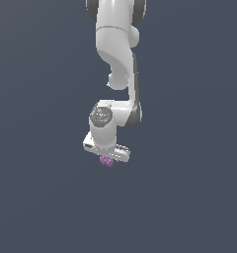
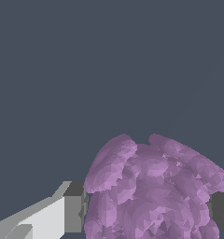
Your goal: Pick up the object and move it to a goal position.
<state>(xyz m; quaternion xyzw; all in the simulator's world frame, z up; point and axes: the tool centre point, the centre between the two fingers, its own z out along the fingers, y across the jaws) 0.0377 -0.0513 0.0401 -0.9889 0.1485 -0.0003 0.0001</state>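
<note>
1. The white gripper [image 1: 107, 157] points down, jaws closed against both sides of the purple lumpy object [image 1: 107, 161].
2. The object peeks out just below the gripper body.
3. Plain grey-blue surroundings lie open on every side.

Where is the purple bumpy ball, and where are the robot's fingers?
purple bumpy ball [image 2: 153, 191]: wrist view, middle of its lumpy surface.
purple bumpy ball [image 1: 107, 161]: exterior view, part showing under the hand.
fingers [image 2: 73, 214]: wrist view, grey pad beside the ball.
</note>
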